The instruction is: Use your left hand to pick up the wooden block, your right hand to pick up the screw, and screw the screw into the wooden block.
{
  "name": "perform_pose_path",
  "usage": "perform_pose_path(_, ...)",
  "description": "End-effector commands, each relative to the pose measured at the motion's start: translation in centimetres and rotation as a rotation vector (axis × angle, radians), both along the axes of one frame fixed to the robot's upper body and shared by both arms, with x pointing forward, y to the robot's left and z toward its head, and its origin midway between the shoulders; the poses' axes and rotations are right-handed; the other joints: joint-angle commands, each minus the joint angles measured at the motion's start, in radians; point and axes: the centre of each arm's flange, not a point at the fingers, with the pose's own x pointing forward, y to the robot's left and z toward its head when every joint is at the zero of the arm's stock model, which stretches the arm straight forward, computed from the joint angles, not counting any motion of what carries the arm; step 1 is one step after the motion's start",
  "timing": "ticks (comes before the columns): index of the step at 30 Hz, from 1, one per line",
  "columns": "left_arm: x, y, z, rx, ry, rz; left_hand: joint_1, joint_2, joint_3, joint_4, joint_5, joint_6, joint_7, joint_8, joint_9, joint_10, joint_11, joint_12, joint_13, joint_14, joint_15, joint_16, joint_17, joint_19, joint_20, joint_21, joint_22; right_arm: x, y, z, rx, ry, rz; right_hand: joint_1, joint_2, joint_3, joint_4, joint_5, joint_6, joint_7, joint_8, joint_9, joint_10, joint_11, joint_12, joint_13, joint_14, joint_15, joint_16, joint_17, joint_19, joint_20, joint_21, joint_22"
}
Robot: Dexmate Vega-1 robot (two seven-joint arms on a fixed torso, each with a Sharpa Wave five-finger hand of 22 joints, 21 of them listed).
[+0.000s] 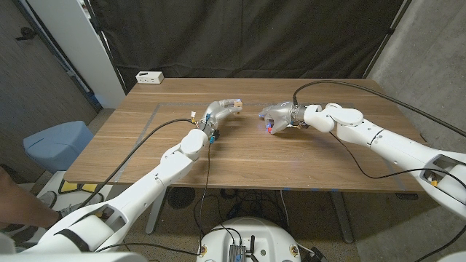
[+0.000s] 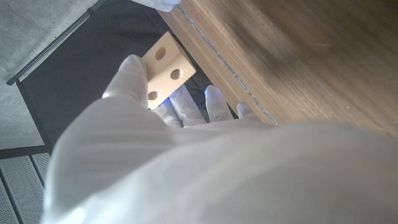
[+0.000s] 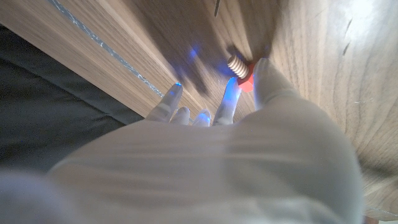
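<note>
My left hand (image 1: 220, 110) is raised over the middle of the table and pinches the wooden block (image 1: 237, 105). In the left wrist view the pale block (image 2: 164, 68) shows three round holes and sits between the thumb and the fingers of that hand (image 2: 186, 155). A short gap to the right, my right hand (image 1: 280, 115) is part open at the screw (image 1: 269, 129) low over the table. In the right wrist view the screw (image 3: 239, 70), with a red head and a pale threaded shaft, is between thumb and fingertip of the right hand (image 3: 236, 149). Block and screw are apart.
A white power strip (image 1: 149, 76) lies at the table's far left corner. Black cables (image 1: 378, 91) run over the table's right side toward the right arm. A blue seat (image 1: 54, 142) stands left of the wooden table (image 1: 240, 156). A dark curtain hangs behind.
</note>
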Motion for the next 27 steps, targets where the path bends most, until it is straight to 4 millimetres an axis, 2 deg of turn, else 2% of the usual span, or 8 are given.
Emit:
perform_pose_path(1, 0.09, -0.29, -0.07, 0.003, 0.004, -0.007, 0.000, 0.012, 0.004, 0.006, 0.007, 0.029, -0.004, 0.006, 0.003, 0.010, -0.001, 0.003, 0.029, 0.006, -0.102, 0.006, 0.004, -0.002, -0.003, 0.003, 0.004, -0.11, -0.04, 0.04, 0.014, -0.009, 0.004, 0.013, -0.001, 0.007, 0.003, -0.001, 0.015, 0.002, 0.010, 0.007, 0.016, 0.000, 0.007, 0.004, 0.012, -0.092, 0.005, 0.006, 0.011, -0.084, 0.003, 0.001)
perform_pose_path(27, 0.09, -0.78, -0.08, 0.018, 0.002, -0.022, -0.002, 0.016, 0.001, 0.006, 0.008, 0.031, -0.002, 0.006, 0.003, 0.010, -0.001, -0.001, 0.034, 0.004, -0.101, 0.006, 0.003, -0.001, -0.003, 0.003, 0.004, -1.09, -0.33, 0.98, 0.099, -0.023, 0.015, 0.020, -0.004, 0.016, 0.004, -0.002, 0.030, 0.010, 0.050, 0.034, 0.044, 0.008, 0.008, 0.003, 0.036, -0.104, 0.005, 0.008, 0.037, -0.094, 0.002, 0.001)
